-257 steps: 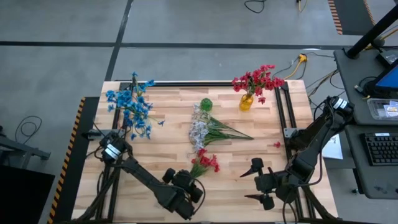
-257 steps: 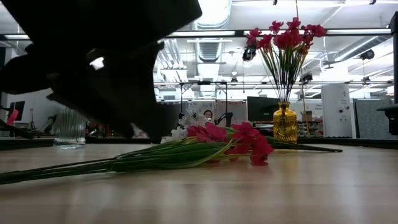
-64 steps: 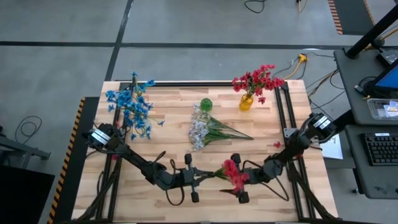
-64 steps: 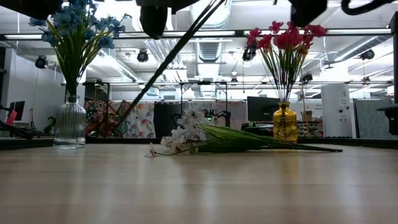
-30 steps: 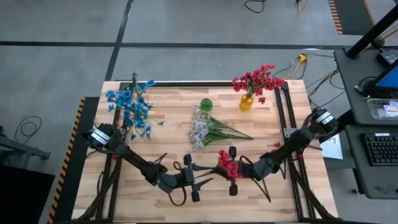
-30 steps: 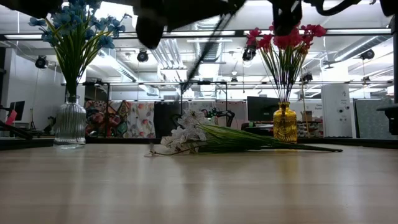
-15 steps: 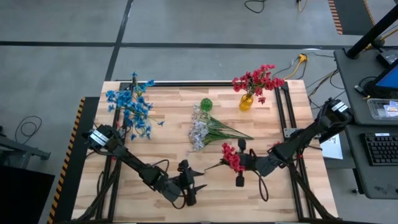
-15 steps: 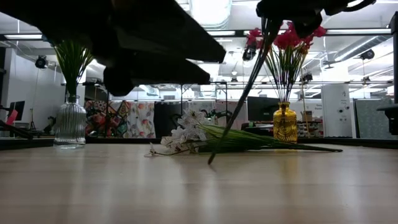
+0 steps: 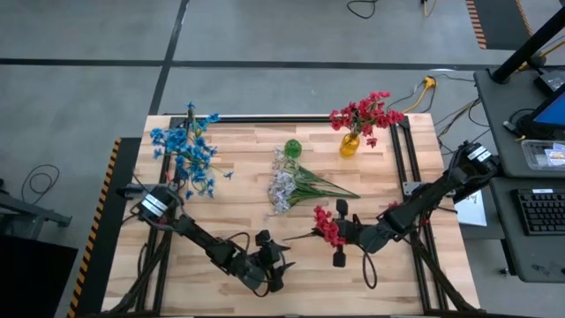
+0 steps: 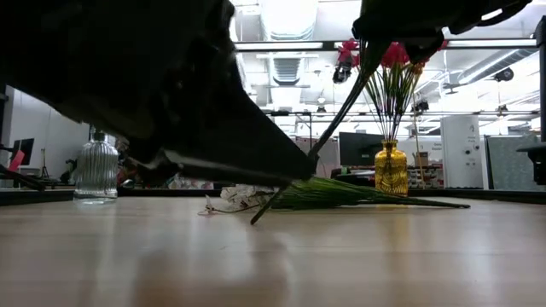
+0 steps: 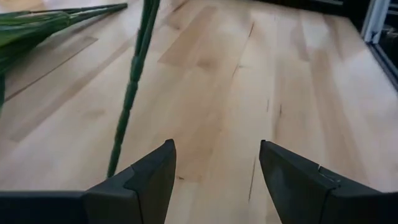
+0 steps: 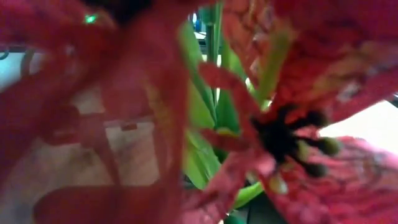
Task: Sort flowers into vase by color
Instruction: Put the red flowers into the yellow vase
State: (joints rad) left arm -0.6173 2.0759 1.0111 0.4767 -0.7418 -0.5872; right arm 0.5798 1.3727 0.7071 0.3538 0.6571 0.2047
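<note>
One red spray is being held by the right pincer, clamped tight on it near the blossoms, above the near-right part of the tabletop; the stem tip is trailing down toward the wood. The left pincer, near centre, is being kept about half open with nothing in it, its fingers just beside the hanging stem.

Risk, as judged: the long stem could be snagged on the white bunch lying mid-tabletop, or the yellow vase could be tipped if the stem is being fed in at a slant.

Red flowers are being held in the yellow vase, far right; blue ones in the clear vase, far left. A green vase is standing far centre; contents cannot be made out.
</note>
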